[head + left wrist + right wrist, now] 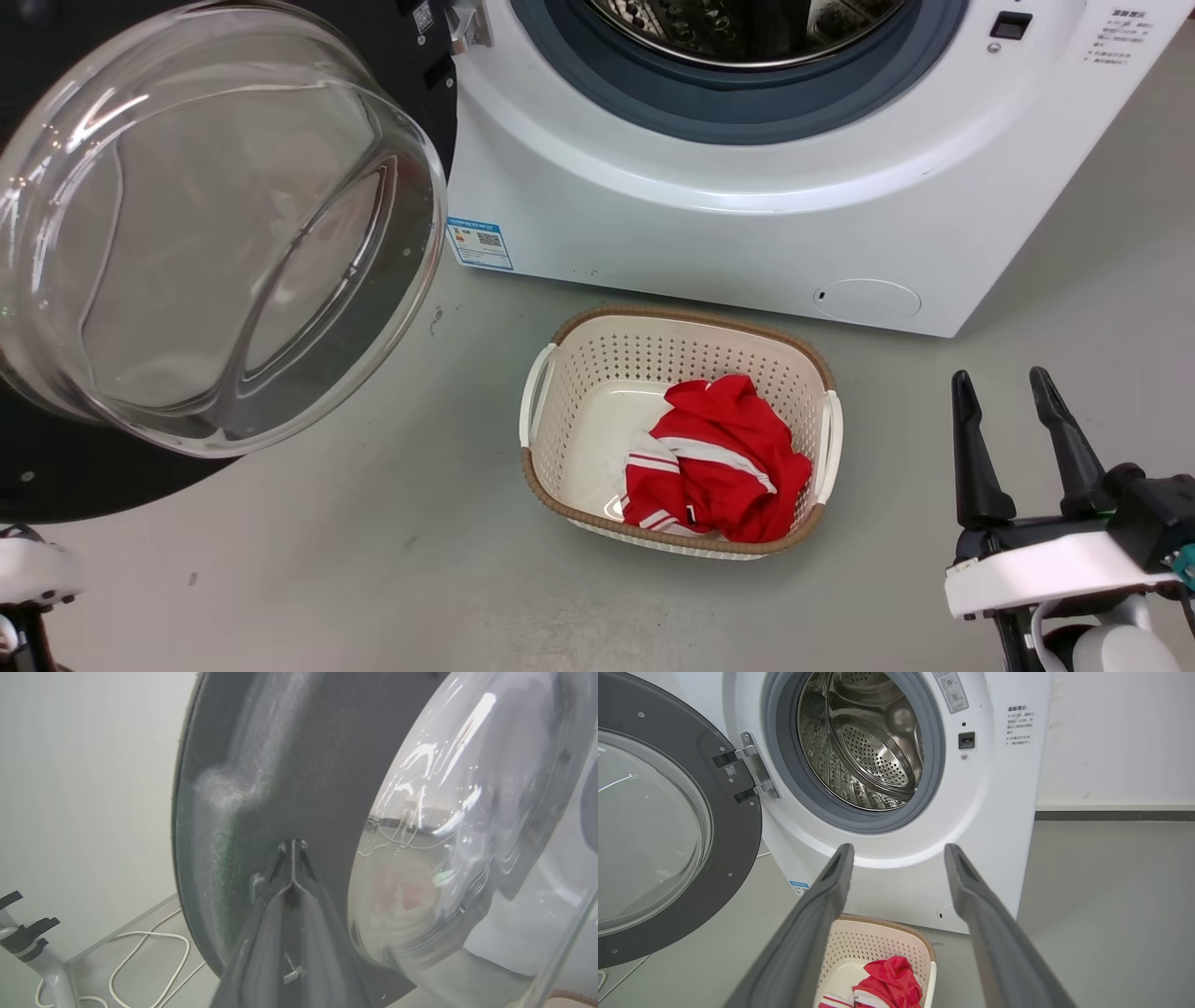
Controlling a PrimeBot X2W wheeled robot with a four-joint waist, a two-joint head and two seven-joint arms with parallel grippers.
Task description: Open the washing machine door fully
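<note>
Head view: at the far left, the large round black washing machine door with its bulging clear glass bowl stands well out from the white boxy front-loading washing machine. Its inner face is turned toward the robot, so the drum mouth is uncovered.

In the left wrist view the left gripper has its two dark fingers pressed together with nothing between them. The tips are at the door's black inner ring beside the glass; whether they actually touch it I cannot tell. Closed fingers make a blunt pusher, which would suit shoving the panel round on its metal hinge. I judge the door mostly open, with perhaps a little swing left.

Further right, a cream perforated plastic basket holding a red-and-white garment sits on the floor just before the machine, seemingly outside the door's arc. At the far right the right gripper hangs with fingers spread wide, holding nothing, probably kept out of the way.
</note>
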